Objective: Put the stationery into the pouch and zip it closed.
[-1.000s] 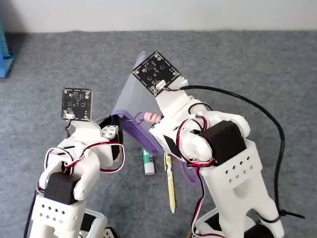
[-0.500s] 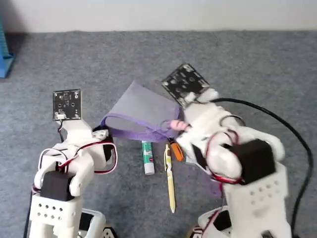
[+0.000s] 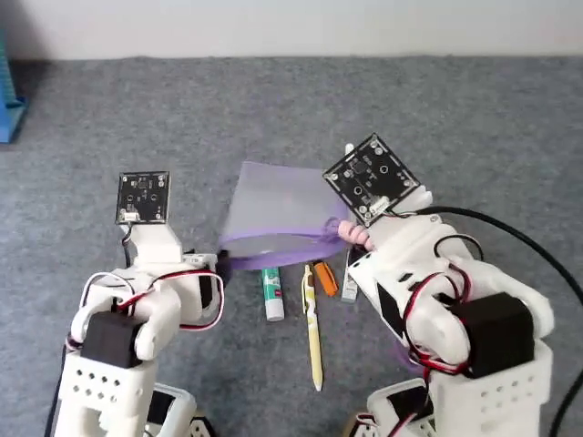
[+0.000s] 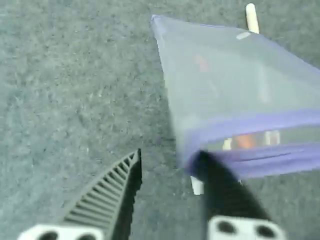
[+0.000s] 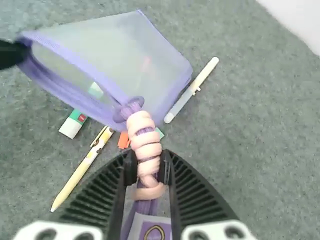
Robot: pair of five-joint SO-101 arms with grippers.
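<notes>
Pouch hangs lifted at the centre of the high view, mouth toward the lower edge, with a pink pull at its right corner. The step looks like stretching the mouth open between the arms. To do it well, the two corners should draw apart evenly and the pouch should come down low, just above the loose pieces. Four of these lie on the carpet below it: one glue stick, one yellow pen, one orange piece and one small pale piece.

In the left wrist view, the left gripper has its jaws wide apart. The dark finger touches the pouch's corner at lower centre, and the ridged one stands clear over carpet. That corner wants a real pinch on the purple band, or the mouth will likely sag. One white pen pokes out beyond the pouch at the upper right.

In the right wrist view, the right gripper has its jaws clamped on the pull at lower centre. A firm hold there, drawn straight along the zip line, should serve best. There is one pouch here and five pieces: the glue stick and yellow pen at lower left, the orange and small pieces beside the pull, and the white pen right of centre.
</notes>
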